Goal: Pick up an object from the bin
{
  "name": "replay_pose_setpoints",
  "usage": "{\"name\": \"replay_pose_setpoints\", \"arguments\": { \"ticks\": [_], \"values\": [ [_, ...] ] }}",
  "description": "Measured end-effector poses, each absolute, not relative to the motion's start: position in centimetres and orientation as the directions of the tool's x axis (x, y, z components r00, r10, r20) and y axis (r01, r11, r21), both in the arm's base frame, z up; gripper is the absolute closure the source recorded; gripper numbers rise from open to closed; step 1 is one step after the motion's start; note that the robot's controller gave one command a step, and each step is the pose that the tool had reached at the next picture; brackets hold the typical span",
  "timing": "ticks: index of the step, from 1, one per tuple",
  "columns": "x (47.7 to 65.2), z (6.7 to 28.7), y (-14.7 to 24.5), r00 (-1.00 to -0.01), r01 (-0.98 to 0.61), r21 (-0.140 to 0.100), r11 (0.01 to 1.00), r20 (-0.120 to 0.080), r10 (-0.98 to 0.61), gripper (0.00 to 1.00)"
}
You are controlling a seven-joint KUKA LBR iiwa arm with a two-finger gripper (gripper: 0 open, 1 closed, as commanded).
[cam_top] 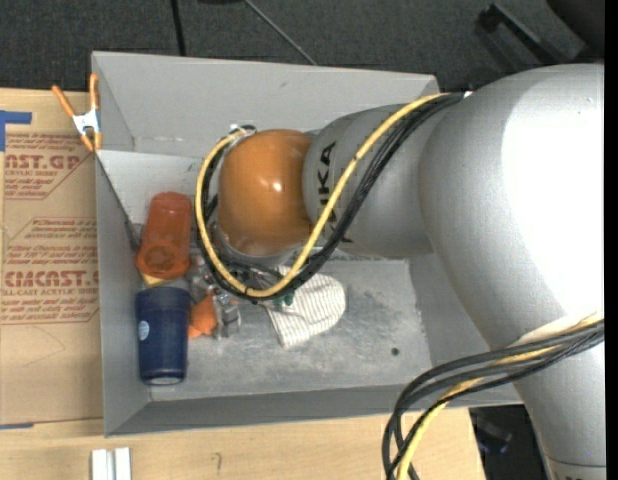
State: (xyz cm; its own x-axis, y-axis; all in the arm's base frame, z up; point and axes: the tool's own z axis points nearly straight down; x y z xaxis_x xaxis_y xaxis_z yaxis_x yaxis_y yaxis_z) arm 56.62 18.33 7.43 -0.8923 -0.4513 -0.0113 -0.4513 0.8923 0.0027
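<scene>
Three things lie closest to your gripper (217,306), which sits low in the left half of the bin (289,88), under the arm's orange cover (259,188) and its loop of cables (202,208). A small orange piece (200,321) lies right against the gripper's lower left side, and you cannot make out whether it is inside the grip or only touching it. A dark blue cup (162,333) is just beside it to the left, with its long side running up and down the view. A see-through orange cup (165,233) sits above the blue one, near the left wall and lined up the same way. A white cloth (311,310) lies crumpled to the gripper's right, partly under the arm.

The small orange piece is the nearest candidate, and the blue cup comes next, just a short move to the left. Judging by how the cups lie, you would likely close across their width, not along their length.

How far the gripper is spread cannot be told, because the cover and cables hide most of it. Treat it as holding nothing for certain.
</scene>
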Motion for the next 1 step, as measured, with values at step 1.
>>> {"name": "replay_pose_setpoints", "arguments": {
  "ticks": [1],
  "values": [
    [56.50, 7.92, 18.30, -0.892, -0.451, 0.003, 0.892, -0.007, -0.451, 1.00]
  ]
}}
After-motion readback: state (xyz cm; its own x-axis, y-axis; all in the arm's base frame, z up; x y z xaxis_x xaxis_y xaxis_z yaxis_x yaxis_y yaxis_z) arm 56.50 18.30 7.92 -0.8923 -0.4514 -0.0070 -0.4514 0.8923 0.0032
